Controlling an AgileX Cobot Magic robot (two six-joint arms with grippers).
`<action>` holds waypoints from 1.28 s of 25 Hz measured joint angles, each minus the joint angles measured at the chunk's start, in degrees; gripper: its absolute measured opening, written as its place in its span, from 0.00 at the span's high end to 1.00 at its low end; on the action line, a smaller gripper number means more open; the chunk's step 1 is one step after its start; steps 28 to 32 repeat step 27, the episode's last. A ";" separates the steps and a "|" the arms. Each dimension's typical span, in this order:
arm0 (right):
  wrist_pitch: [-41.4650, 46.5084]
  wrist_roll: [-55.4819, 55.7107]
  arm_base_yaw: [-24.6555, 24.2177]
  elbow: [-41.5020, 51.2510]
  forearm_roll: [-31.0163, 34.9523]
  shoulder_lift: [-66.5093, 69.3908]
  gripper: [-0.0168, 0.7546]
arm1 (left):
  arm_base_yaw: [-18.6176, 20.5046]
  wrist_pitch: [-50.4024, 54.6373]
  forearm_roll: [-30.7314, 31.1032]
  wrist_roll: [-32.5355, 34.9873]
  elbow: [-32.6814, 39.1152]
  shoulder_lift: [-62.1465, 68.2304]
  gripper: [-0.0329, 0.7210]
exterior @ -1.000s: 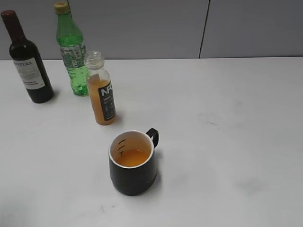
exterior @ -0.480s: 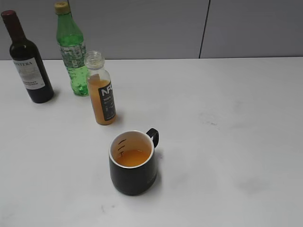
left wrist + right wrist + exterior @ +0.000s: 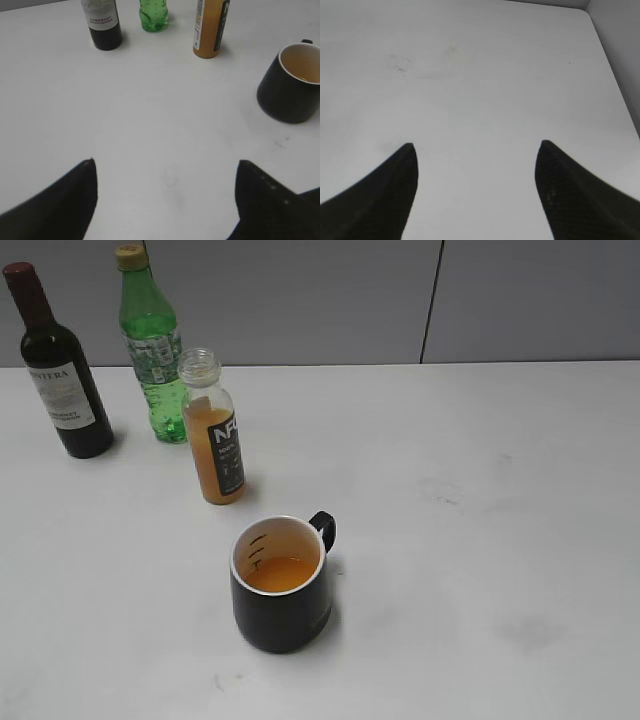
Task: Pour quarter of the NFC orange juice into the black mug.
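Note:
The NFC orange juice (image 3: pixel 213 430) stands upright and uncapped on the white table, partly full; its lower part shows in the left wrist view (image 3: pixel 209 27). The black mug (image 3: pixel 282 582) stands in front of it with orange liquid inside and its handle to the back right; it also shows in the left wrist view (image 3: pixel 292 82). My left gripper (image 3: pixel 165 162) is open and empty over bare table, well short of both. My right gripper (image 3: pixel 476 144) is open and empty over bare table. Neither gripper shows in the exterior view.
A dark wine bottle (image 3: pixel 57 365) and a taller green bottle (image 3: pixel 150 340) stand at the back left, next to the juice. A grey wall (image 3: pixel 400 300) runs behind the table. The table's right edge meets a wall (image 3: pixel 620 60) in the right wrist view.

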 joint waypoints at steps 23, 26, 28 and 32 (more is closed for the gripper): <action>-0.05 0.00 0.00 0.00 0.00 0.00 0.26 | 11.46 -0.29 -0.14 0.05 0.00 -3.15 0.34; -0.05 0.00 0.00 0.00 0.00 0.00 0.26 | 11.48 -0.29 -0.14 0.05 0.00 -3.20 0.36; 0.00 0.00 0.00 0.00 0.00 0.00 0.26 | 11.48 -0.29 -0.14 0.05 0.00 -3.20 0.36; 0.00 0.00 0.00 0.00 0.00 0.00 0.26 | 11.48 -0.29 -0.14 0.05 0.00 -3.20 0.36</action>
